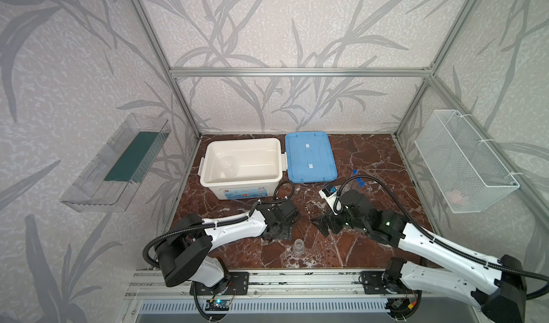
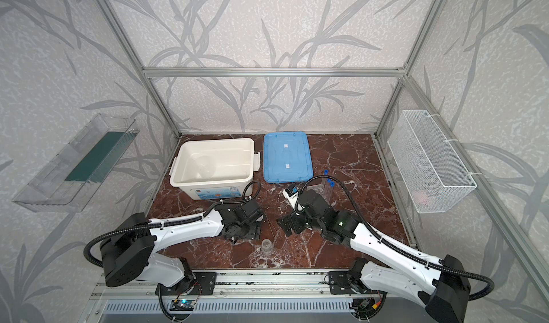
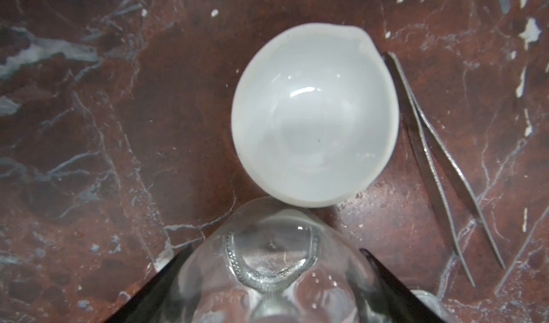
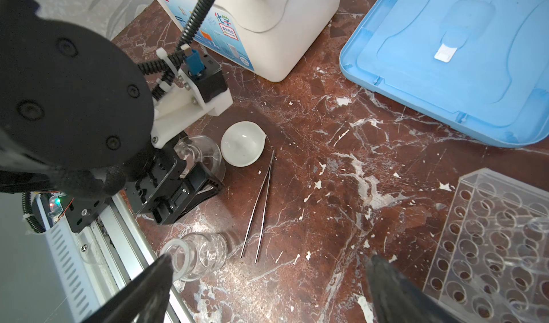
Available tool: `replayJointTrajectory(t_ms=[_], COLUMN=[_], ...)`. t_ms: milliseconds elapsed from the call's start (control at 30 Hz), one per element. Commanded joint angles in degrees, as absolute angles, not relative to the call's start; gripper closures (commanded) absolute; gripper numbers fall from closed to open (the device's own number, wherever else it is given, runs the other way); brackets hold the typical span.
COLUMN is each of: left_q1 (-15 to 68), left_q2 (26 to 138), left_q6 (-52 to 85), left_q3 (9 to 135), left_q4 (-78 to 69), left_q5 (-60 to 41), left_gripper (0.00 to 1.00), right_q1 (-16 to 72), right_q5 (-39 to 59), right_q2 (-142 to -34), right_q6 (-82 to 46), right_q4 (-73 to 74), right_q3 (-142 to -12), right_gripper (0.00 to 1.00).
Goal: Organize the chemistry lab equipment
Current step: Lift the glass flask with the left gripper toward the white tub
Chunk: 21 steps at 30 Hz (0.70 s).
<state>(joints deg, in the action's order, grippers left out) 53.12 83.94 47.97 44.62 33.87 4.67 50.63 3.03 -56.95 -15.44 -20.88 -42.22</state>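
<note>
Where the left gripper (image 3: 275, 248) comes down to the table (image 3: 89, 128), its two fingers (image 3: 154, 288) stand apart with the clear flask (image 3: 273, 280) between them. Cannot tell whether they press the glass.

White dish (image 3: 315, 116) sits mouth up just beyond the flask, its rim close against it. Contact not clear.

Tweezers (image 3: 439, 164) lie flat just beside the dish, joined end by its spout, tips spread away from it.

A small clear beaker (image 4: 196, 256) is near the front rail, close to the tweezers' tips.

Right gripper (image 4: 267, 288): fingers spread wide, holding nothing, over the table between the tweezers and the holed tube rack (image 4: 490, 247).

In both top views the blue-capped tubes (image 1: 358, 180) (image 2: 329, 181) show just behind the right arm's wrist, by the rack. Cannot tell whether they stand in its holes.

At back left, the white box (image 1: 208, 184) is open with something clear inside. The blue lid (image 1: 310, 158) lies flat just to its right.
</note>
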Motion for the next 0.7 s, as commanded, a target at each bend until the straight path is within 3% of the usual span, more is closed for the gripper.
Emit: replayJointTrajectory(t_ms=[0, 133, 367, 667], left_q1=[52.91, 52.93, 52.91, 52.69], left_q2=[84.29, 83.07, 78.96, 67.28], left_q6=[47.94, 47.79, 48.16, 45.06], left_q3=[45.59, 46.61, 48.45, 56.21], left_q4=[35.92, 37.92, 41.94, 52.6], left_q5=[6.68, 7.32, 8.13, 10.9], left_gripper=[0.2, 0.32, 0.42, 0.43], right_q1=[50.54, 50.54, 50.54, 50.53], right_q5=[2.82, 2.97, 3.56, 3.93], right_q2=[-57.04, -57.56, -58.96, -59.14], right_q6=[-15.51, -15.22, -14.83, -13.07], right_q4=[-20.63, -20.43, -19.95, -19.75], right_q3=[-42.45, -42.93, -44.33, -47.35], right_gripper=[0.0, 0.0, 0.0, 0.0])
